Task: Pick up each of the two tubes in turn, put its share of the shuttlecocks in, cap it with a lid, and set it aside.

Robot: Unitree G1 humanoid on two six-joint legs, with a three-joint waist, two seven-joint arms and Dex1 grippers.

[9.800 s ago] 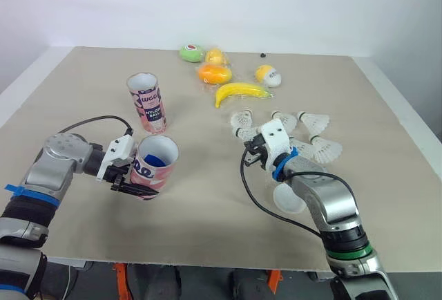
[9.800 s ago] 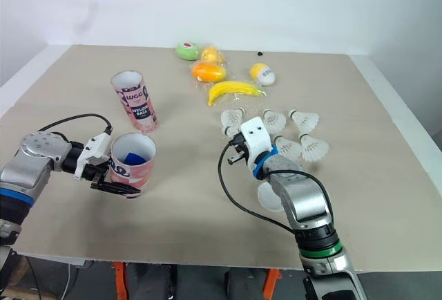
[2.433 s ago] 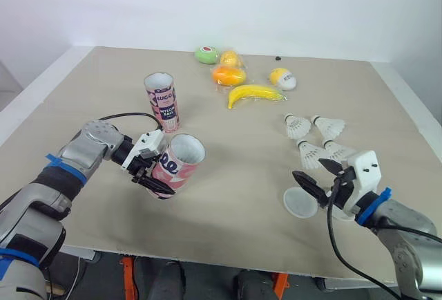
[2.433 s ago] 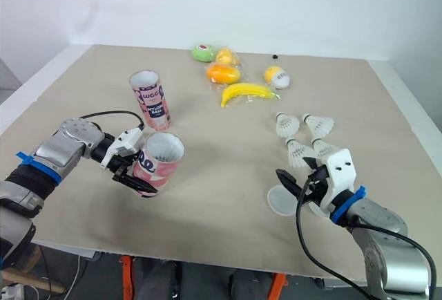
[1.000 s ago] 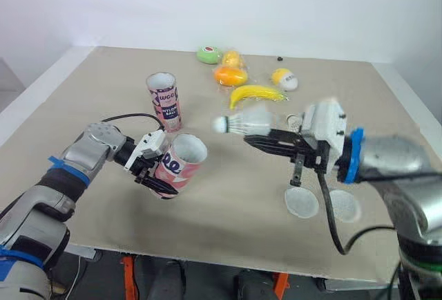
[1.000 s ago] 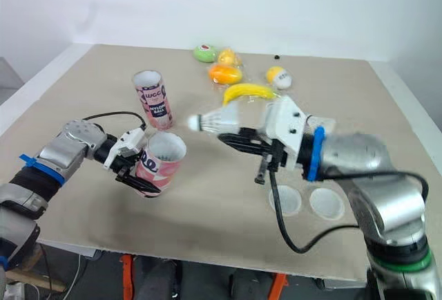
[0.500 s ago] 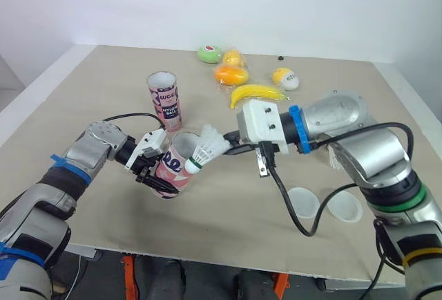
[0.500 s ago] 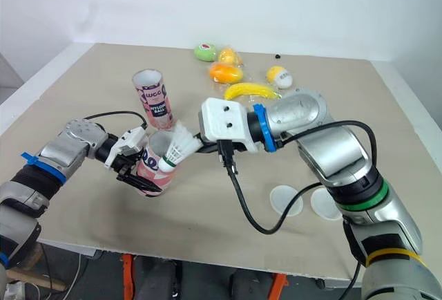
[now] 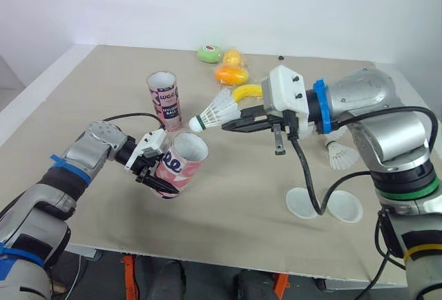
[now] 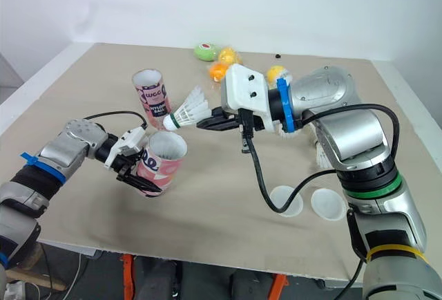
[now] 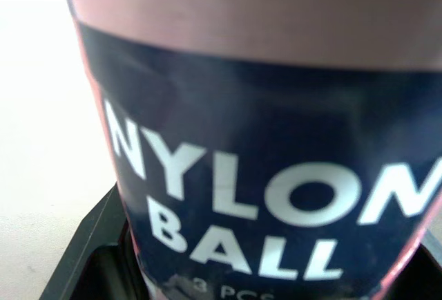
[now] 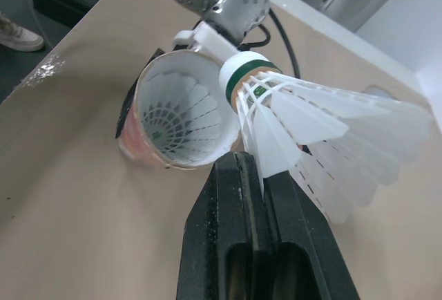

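My left gripper (image 9: 157,175) is shut on a pink tube (image 9: 181,167), held tilted with its open mouth towards the right arm. Its "NYLON BALL" label (image 11: 262,196) is close up in the left wrist view. The right wrist view shows a shuttlecock (image 12: 173,117) lying inside this tube. My right gripper (image 9: 235,124) is shut on the skirt of a white shuttlecock (image 9: 216,112). Its cork points left, and it sits above and just beyond the tube's mouth. A second pink tube (image 9: 164,99) stands upright behind. Two white lids (image 9: 304,202) (image 9: 347,207) lie near the front right.
At least two loose shuttlecocks lie on the table under my right forearm. A green fruit (image 9: 209,53), an orange one (image 9: 231,74) and a banana (image 9: 246,92) sit at the back. The table's front edge (image 9: 207,257) is close below the held tube.
The right gripper has lifted the shuttlecock up and back to the right, away from the held tube's mouth. The left gripper and its tube have stayed put.
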